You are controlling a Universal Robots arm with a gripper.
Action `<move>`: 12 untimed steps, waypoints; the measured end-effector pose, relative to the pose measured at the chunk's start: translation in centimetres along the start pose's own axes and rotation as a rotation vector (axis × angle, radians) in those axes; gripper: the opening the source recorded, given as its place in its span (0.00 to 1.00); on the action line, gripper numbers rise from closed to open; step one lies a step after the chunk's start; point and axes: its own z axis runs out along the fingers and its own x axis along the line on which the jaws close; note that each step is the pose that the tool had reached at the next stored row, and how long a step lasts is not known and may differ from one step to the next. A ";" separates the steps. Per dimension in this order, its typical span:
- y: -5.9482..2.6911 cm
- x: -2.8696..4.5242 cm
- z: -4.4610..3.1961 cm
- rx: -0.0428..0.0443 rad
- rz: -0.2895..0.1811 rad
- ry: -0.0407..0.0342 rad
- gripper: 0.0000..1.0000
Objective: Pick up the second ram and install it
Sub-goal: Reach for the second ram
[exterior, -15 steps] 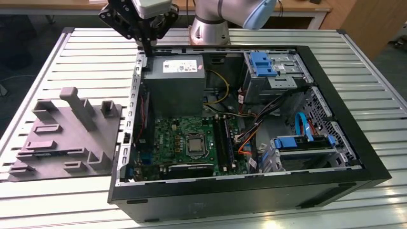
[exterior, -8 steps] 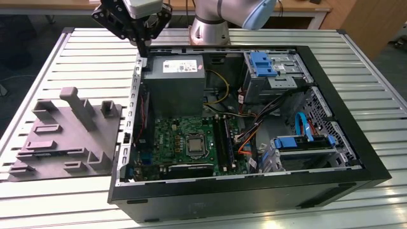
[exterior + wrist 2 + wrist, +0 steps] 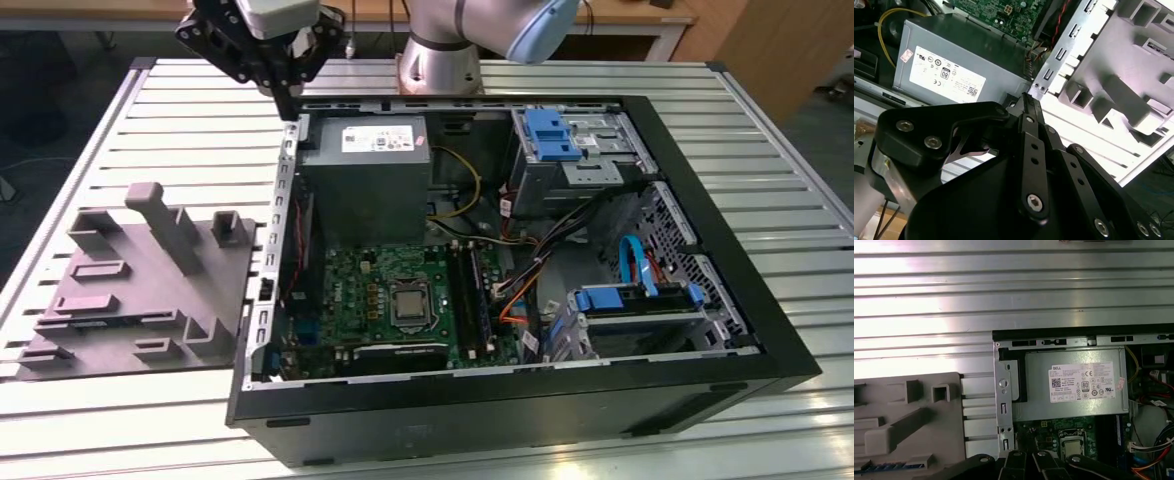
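Note:
My gripper (image 3: 288,106) hangs above the back corner of the open computer case (image 3: 694,385), on the exterior view's left, over the power supply's edge. Its black fingers (image 3: 1027,102) are pressed together with nothing between them. A dark blue strip, the second ram (image 3: 889,466), lies in a slot of the grey fixture block (image 3: 909,410), apart from the gripper. The green motherboard (image 3: 367,285) lies in the case floor with its long black memory slots (image 3: 467,290) beside the processor socket.
The grey power supply (image 3: 367,170) stands in the case near the gripper. Blue drive brackets (image 3: 550,135) and cables fill the case on the exterior view's right. The fixture block (image 3: 134,290) rests on the slatted metal table (image 3: 601,75) beside the case.

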 end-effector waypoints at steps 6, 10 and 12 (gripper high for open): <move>-0.07 0.99 -0.04 -0.0003 0.000 -0.0037 0.10; -0.12 1.64 -0.07 -0.0005 0.000 -0.0059 0.10; -0.15 2.02 -0.09 -0.0006 0.000 -0.0072 0.10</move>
